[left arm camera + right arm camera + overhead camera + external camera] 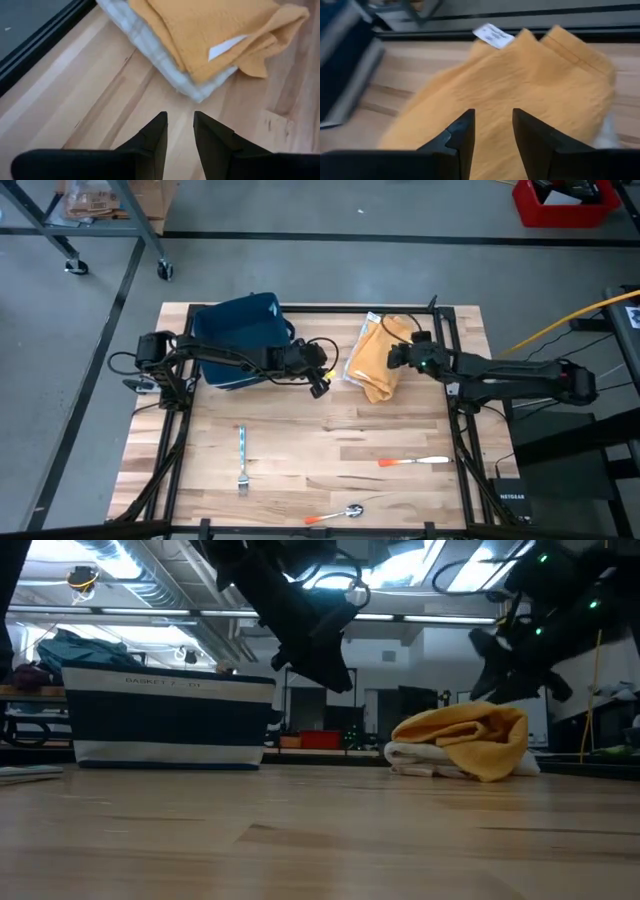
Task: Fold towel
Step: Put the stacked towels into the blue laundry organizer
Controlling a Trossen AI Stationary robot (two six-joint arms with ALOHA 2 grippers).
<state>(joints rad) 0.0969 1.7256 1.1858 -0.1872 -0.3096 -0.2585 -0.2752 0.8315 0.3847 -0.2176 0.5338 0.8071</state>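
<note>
A fork point(242, 457), a knife and a spoon point(414, 463) lie on the near counter point(300, 430). The yellow towel point(376, 357) sits bunched at one o'clock. The left pincer point(320, 383) hangs just left of it, narrow and empty. The right pincer point(393, 357) hovers over it, narrow and empty. A blue basket point(238, 338) stands at eleven o'clock.

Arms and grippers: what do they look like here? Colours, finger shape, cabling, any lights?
Both arms are dark, near black, with slim jointed links. The left gripper and right gripper each end in two flat, tapered black fingers with a gap between them. Loose black cables loop beside the left arm. The right arm shows small green lights near its wrist. No readable markings.
</note>
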